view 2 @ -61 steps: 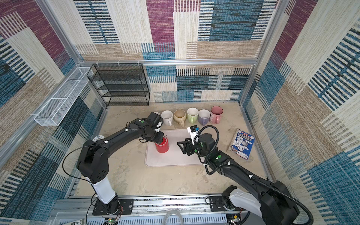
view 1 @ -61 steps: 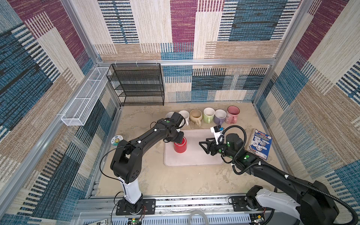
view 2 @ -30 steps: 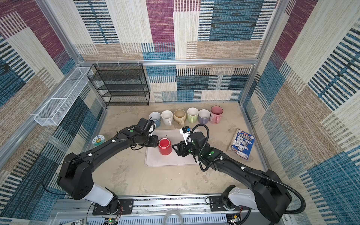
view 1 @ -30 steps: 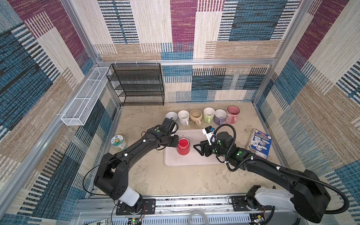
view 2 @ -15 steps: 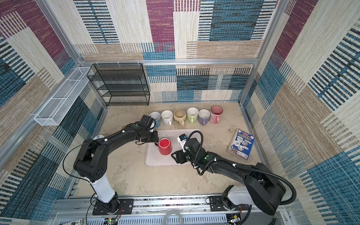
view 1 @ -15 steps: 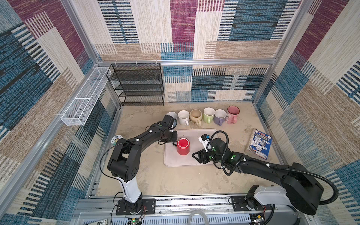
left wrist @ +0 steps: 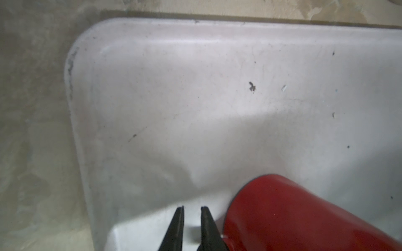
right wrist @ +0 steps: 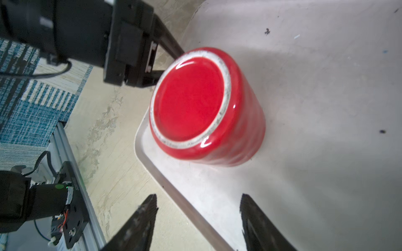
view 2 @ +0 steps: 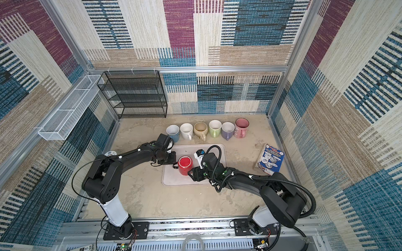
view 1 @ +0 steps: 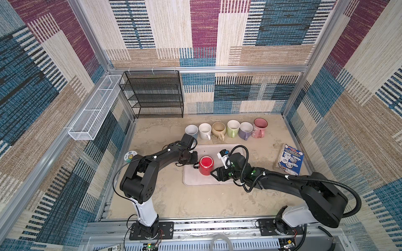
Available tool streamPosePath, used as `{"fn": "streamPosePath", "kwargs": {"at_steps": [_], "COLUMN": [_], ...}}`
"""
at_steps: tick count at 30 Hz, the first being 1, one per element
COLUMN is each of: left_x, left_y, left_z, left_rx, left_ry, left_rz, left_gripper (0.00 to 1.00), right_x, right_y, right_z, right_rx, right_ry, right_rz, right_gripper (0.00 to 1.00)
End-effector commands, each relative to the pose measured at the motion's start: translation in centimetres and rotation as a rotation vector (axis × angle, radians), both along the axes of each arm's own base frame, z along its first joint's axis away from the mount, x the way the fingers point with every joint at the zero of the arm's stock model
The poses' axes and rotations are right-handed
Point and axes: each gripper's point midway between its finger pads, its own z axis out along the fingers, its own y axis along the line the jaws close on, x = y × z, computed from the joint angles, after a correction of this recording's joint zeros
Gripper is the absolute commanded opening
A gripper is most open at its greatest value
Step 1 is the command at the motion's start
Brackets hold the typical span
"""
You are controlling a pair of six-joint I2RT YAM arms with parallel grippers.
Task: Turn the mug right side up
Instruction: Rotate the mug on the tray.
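The red mug point(view 1: 206, 165) is parked bottom-up on the tray point(view 1: 208, 150). The left gripper point(left wrist: 192, 207) is pinched to a slim gap right beside it, only tray seen between the tips; the right gripper point(right wrist: 198, 200) is held wide open, empty, near the mug.

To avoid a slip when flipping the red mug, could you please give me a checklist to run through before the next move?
1. Red mug base-up on tray: ok.
2. Right gripper jaws wide, short of the mug: ok.
3. Left gripper gripping the mug: cannot tell; jaws narrow, contact hidden.
4. Bare tray beside mug for setting down: ok.
5. Left arm apart from row of mugs: cannot tell.
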Motion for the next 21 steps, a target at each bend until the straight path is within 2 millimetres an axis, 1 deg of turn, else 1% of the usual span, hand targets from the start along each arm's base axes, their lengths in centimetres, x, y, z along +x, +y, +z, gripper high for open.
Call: {"fn": "streamPosePath", "kwargs": {"at_steps": [1, 4, 7, 10, 13, 15, 18, 21], "left_x": [-0.8, -1.9, -2.9, -3.8, -4.4, -4.7, -5.0, -5.2], "left_y": [-0.7, -1.2, -2.3, -4.0, -6.0, -6.9, -7.4, -7.2], "left_z": [0.6, 0.4, 0.1, 0.0, 0.0, 0.2, 0.7, 1.4], "left_rx": [-0.052, -0.074, -0.088, -0.112, -0.124, -0.116, -0.118, -0.130], "left_ry": [-0.023, -0.033, -0.034, -0.051, -0.076, -0.090, -0.123, -0.146], "left_rz": [0.005, 0.003, -0.012, -0.028, -0.044, -0.055, -0.052, -0.042], "left_gripper": [0.20, 0.20, 0.20, 0.20, 0.19, 0.19, 0.19, 0.19], "right_x": [1.5, 2.4, 3.3, 4.2, 4.9, 5.3, 5.8, 6.2], "right_y": [0.0, -0.1, -0.1, -0.1, -0.5, -0.9, -1.8, -2.5], "right_z": [-0.4, -1.2, -1.5, -1.4, -1.4, -1.4, -1.2, -0.5], "right_rx": [-0.038, -0.078, -0.103, -0.129, -0.163, -0.186, -0.235, -0.268], "right_ry": [-0.005, 0.013, 0.019, 0.009, -0.004, -0.008, -0.024, -0.040], "right_rz": [-0.051, -0.067, -0.081, -0.087, -0.097, -0.102, -0.124, -0.146], "right_gripper": [0.63, 0.61, 0.59, 0.58, 0.57, 0.58, 0.59, 0.60]}}
